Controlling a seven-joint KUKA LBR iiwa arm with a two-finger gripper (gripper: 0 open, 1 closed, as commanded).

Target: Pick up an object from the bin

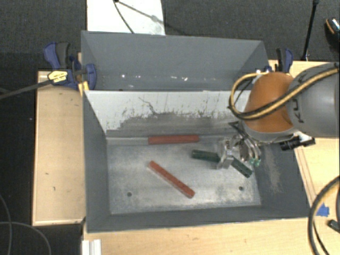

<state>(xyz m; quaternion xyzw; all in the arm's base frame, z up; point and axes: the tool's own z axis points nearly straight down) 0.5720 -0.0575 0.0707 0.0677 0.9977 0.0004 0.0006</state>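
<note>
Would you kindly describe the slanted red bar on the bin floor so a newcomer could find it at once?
Look at the floor of the grey metal bin, left of the end effector. A reddish-brown bar lies there alone near the middle. Unlike the other reddish bar, which runs level along the back wall's foot, this one slants down to the right.

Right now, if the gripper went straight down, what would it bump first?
Probably the dark green stick lying at the right side of the bin; the gripper hangs just over it. It may already touch, depth is unclear.
</note>
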